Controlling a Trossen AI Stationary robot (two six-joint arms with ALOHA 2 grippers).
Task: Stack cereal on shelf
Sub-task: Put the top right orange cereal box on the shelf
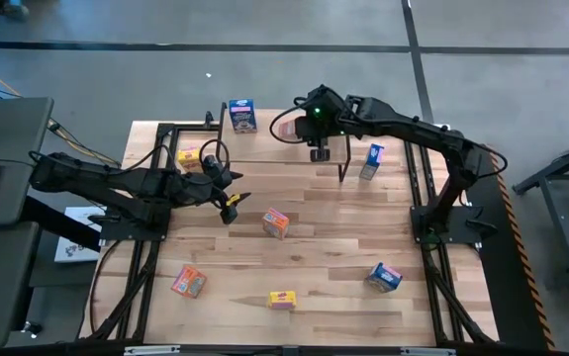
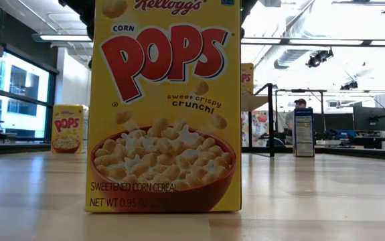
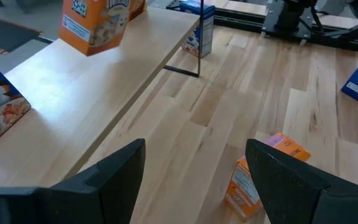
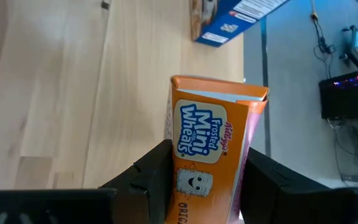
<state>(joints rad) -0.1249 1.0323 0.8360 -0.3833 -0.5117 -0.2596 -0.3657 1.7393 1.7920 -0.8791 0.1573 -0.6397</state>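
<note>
**High view: right arm at the shelf**

Right gripper point(image 1: 294, 126) sits over the shelf point(image 1: 264, 146) top, near a blue box point(image 1: 241, 115). Left gripper point(image 1: 231, 205) hangs over the table point(image 1: 324, 297), beside an orange box point(image 1: 276, 222). More boxes lie scattered near the front edge.

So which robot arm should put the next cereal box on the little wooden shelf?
The right arm. Its fingers are shut on an orange cardboard Frosted Mini-Wheats box over the light wood shelf. The left fingers are open and empty, above the table near another orange box.
</note>
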